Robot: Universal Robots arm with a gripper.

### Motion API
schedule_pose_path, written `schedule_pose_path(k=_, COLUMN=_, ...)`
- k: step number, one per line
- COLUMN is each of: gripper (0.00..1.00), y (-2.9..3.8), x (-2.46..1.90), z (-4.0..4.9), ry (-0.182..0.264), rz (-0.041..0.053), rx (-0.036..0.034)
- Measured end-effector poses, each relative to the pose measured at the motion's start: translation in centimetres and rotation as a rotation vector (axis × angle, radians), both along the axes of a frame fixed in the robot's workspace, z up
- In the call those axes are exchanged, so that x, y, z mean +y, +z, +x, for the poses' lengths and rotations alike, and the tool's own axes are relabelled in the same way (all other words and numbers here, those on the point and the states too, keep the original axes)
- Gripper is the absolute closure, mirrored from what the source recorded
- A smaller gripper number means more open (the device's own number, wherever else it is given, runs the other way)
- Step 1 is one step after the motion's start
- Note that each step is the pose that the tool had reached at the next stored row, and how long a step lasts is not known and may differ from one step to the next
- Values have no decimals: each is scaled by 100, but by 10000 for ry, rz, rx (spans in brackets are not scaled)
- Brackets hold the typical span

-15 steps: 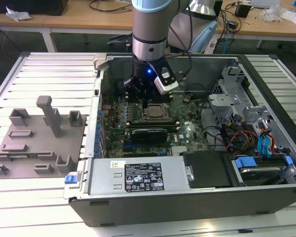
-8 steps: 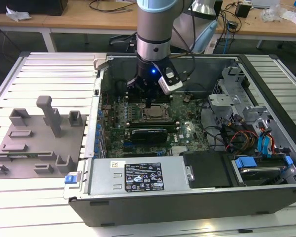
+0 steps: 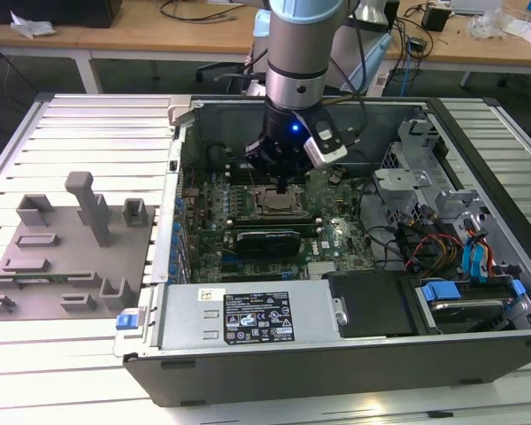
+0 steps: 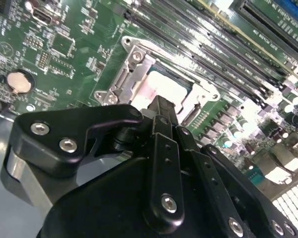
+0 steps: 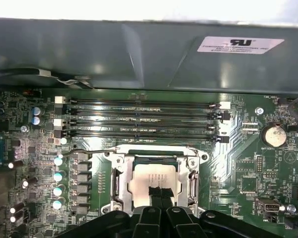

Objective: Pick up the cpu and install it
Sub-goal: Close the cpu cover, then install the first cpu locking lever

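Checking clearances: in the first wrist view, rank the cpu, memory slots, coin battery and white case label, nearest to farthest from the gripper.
From the gripper:
1. cpu, in the socket, right at it.
2. memory slots, beyond the socket.
3. coin battery, farther along the board.
4. white label, on the case wall.

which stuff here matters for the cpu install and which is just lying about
For the job: cpu, lying in the socket frame; gripper right over it.
Just lying about: grey plastic blocks, memory slots, coin battery.
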State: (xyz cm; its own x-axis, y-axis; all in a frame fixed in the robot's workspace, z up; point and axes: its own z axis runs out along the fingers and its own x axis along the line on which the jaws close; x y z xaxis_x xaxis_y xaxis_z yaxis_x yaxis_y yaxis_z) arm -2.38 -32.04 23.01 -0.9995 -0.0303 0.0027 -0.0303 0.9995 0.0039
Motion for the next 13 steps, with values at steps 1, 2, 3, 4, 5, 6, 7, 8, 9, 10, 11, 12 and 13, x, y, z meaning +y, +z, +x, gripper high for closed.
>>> schedule_pose_path(k=1, gripper=89, y=0, x=0, z=0, ry=0, rz=0, rx=-4)
schedule_pose_path(k=2, gripper=89, y=-2, x=1, z=-5, ry=1, rz=-1, rx=-48)
schedule_pose_path(k=3, gripper=89, y=-4, x=1, z=-10, ry=2, rz=-1, rx=-103)
schedule_pose_path(k=4, gripper=89, y=-4, x=0, z=-14, ry=2, rz=-2, rx=-128)
schedule_pose_path(k=5, gripper=89, y=-4, x=0, z=-15, ry=2, rz=-1, rx=-131)
schedule_pose_path(k=6, gripper=89, y=-5, x=0, z=-19, ry=2, rz=-1, rx=-133)
schedule_pose_path(k=7, gripper=89, y=-5, x=0, z=-26, ry=1, rz=-1, rx=-134)
schedule_pose_path(k=8, gripper=89, y=-5, x=0, z=-29, ry=1, rz=-1, rx=-135)
schedule_pose_path(k=9, gripper=89, y=-4, x=0, z=-29, ry=2, rz=-2, rx=-135)
schedule_pose_path(k=10, gripper=89, y=-5, x=0, z=-33, ry=2, rz=-1, rx=-135)
schedule_pose_path(k=11, gripper=89, y=-5, x=0, z=-39, ry=2, rz=-1, rx=-135)
schedule_pose_path(k=12, gripper=89, y=-5, x=0, z=-39, ry=2, rz=-1, rx=-135)
schedule_pose_path(k=13, gripper=89, y=-5, x=0, z=-40, ry=2, rz=-1, rx=-135)
